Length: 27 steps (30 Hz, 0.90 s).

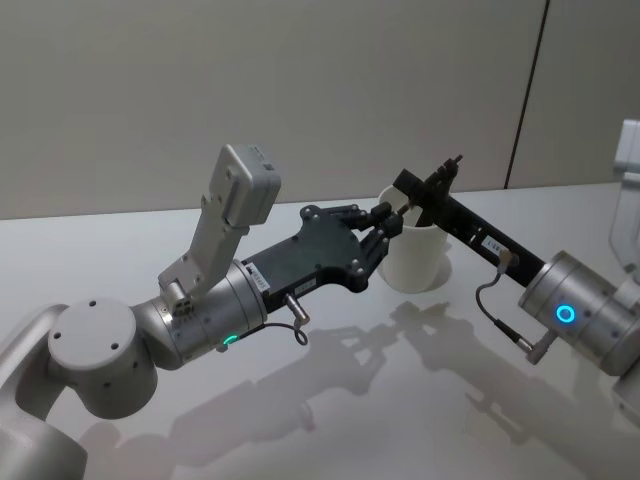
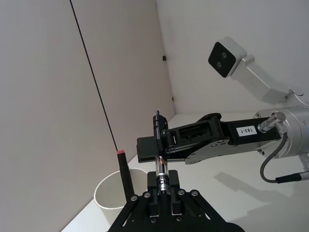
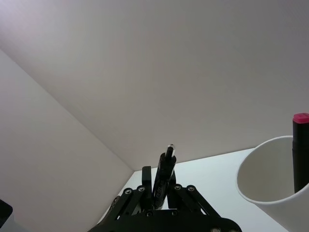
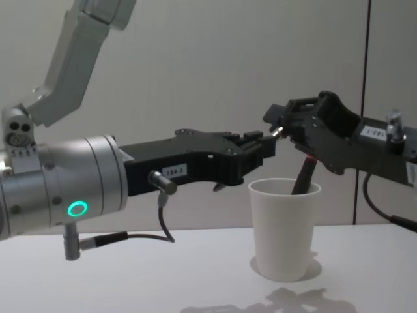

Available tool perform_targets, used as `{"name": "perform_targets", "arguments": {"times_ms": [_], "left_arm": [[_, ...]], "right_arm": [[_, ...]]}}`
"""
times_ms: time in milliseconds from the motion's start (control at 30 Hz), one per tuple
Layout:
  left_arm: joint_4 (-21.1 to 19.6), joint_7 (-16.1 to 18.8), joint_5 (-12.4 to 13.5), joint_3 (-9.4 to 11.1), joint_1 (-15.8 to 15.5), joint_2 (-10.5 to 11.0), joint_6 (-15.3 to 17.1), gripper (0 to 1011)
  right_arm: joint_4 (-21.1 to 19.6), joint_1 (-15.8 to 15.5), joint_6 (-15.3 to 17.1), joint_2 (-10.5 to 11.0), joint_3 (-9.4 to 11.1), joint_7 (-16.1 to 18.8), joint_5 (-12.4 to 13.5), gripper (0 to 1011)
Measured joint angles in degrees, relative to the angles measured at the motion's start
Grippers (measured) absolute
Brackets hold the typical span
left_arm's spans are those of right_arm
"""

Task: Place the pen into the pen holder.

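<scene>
"183-1" is printed on a white label (image 2: 246, 130) on the right arm; the left arm's label reads "184-3".

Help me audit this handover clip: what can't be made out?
- Cup's floor: chest view, its own wall hides it.
- Red-capped marker's lower end: left wrist view, sunk in the cup.
- Most of the pen: head view, left gripper and right gripper cover it.
</scene>
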Motion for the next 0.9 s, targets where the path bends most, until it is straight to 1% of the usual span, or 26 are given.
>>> {"name": "perform_targets", "arguments": {"times_ms": [367,433,567,600,667,700,733,767,833,900], "left_arm": [[0.0,0.0,0.0,0.0,0.0,0.0,0.0,138],[0.0,0.0,0.0,0.0,0.0,0.0,-0.1,156],[0.0,0.0,0.0,0.0,0.0,0.0,-0.1,260],[0.0,0.0,0.0,0.0,0.0,0.0,-0.1,317],[0.0,0.0,0.0,0.0,0.0,0.0,-0.1,336],[0.0,0.0,0.0,0.0,0.0,0.0,-0.1,395],[0.0,0.0,0.0,0.0,0.0,0.0,-0.1,408],[0.0,0.0,0.0,0.0,0.0,0.0,-0.1,475],[0.0,0.0,-0.1,0.0,0.0,0.0,-0.1,515],[0.0,0.0,0.0,0.0,0.0,0.0,-0.1,594]], "right_arm": [[0.1,0.1,0.0,0.0,0.0,0.0,0.0,148],[0.1,0.1,0.0,0.0,0.0,-0.1,-0.1,146],[0.1,0.1,0.0,0.0,0.0,-0.1,-0.1,146],[0.1,0.1,0.0,0.0,0.0,-0.1,-0.1,146],[0.1,0.1,0.0,0.0,0.0,-0.1,-0.1,146],[0.1,0.1,0.0,0.0,0.0,-0.1,-0.1,146],[0.1,0.1,0.0,0.0,0.0,-0.1,-0.1,146],[0.1,0.1,0.0,0.0,0.0,-0.1,-0.1,146],[0.1,0.1,0.0,0.0,0.0,-0.1,-0.1,146],[0.1,0.1,0.0,0.0,0.0,-0.1,-0.1,146]]}}
